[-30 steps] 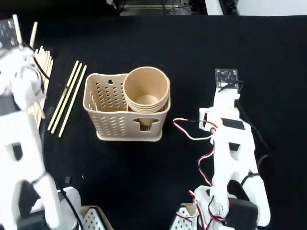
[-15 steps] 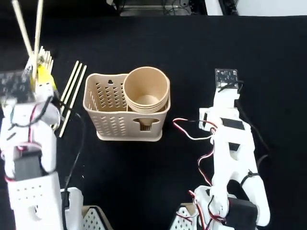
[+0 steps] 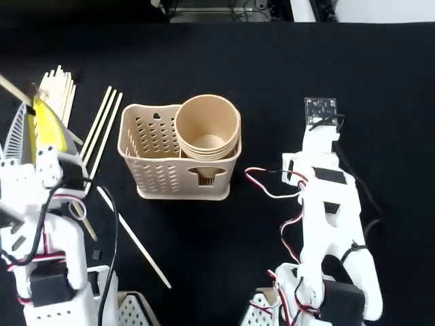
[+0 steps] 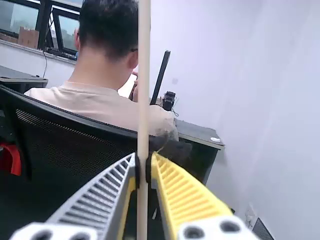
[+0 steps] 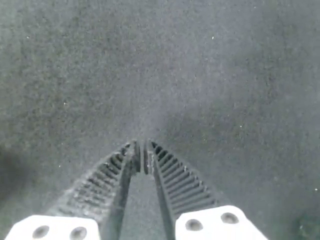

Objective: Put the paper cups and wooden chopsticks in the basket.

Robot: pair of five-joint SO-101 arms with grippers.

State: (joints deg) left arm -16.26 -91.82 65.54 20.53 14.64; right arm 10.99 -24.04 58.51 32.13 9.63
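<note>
The beige basket (image 3: 155, 171) stands mid-table, and a stack of paper cups (image 3: 207, 125) sits in its right compartment. My left gripper (image 4: 142, 161) is raised off the table and shut on a wooden chopstick (image 4: 144, 75) that runs straight between its grey and yellow fingers. In the high view that gripper (image 3: 30, 103) is at the far left, with the chopstick (image 3: 13, 85) crossing its tip. Another chopstick (image 3: 136, 241) slants in front of the basket's left side. My right gripper (image 5: 142, 155) is shut on nothing, low over the black table.
Three loose chopsticks (image 3: 98, 136) lie just left of the basket, and a bundle of several more (image 3: 58, 88) lies farther left. The right arm (image 3: 326, 197) stretches along the table's right side, with red and white wires (image 3: 272, 187) between it and the basket.
The left arm rose and turned its gripper. The two chopsticks that pointed away have swung round, and one now slants in front of the basket. The right arm is still.
</note>
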